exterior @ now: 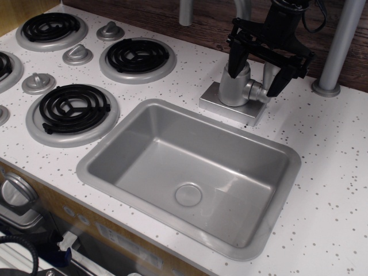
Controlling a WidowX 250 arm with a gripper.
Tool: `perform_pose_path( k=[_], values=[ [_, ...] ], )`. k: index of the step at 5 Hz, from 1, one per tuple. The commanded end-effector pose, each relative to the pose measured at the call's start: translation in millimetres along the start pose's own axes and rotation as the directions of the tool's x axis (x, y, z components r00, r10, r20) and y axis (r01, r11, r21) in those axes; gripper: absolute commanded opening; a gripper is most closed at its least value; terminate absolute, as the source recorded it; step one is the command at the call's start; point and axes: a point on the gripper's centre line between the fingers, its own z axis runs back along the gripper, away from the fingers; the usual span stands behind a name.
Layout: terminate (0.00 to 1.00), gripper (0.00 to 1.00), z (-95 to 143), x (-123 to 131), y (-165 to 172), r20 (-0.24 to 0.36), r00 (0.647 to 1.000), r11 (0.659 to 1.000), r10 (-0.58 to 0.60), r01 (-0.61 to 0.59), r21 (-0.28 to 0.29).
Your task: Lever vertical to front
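Observation:
The lever (268, 72) is a small matte-silver paddle that stands roughly upright on a short stub (258, 92) at the right side of the cylindrical tap body (236, 86). The tap stands on a square silver base (221, 106) behind the sink. My black gripper (255, 79) comes down from above and is open. Its left finger (235, 62) is in front of the tap body and its right finger (279, 80) is just right of the lever, so tap body and lever lie between them. Whether a finger touches the lever cannot be told.
The grey sink basin (115, 146) lies in front of the tap. Three full black stove burners (73, 108) and round silver knobs (77, 54) are at the left. A grey pole with a round foot (326, 87) stands right of the gripper, another pole (185, 11) at the back.

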Motion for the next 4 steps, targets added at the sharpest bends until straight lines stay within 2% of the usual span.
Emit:
perform_pose_path(
  k=[1, 2, 3, 4],
  values=[
    [0.00, 1.00, 0.0, 0.0, 0.0, 0.000, 1.000, 1.000, 0.000, 0.000, 0.000],
    [0.00, 1.00, 7.8, 4.2, 0.9, 0.156, 0.988, 0.999, -0.001, -0.006, 0.045],
    [0.00, 1.00, 13.9, 9.8, -1.3, 0.241, 0.971, 0.999, 0.000, -0.008, 0.031],
    [0.00, 1.00, 23.8, 18.4, -3.0, 0.326, 0.945, 0.999, -0.022, 0.009, 0.041]
  ],
)
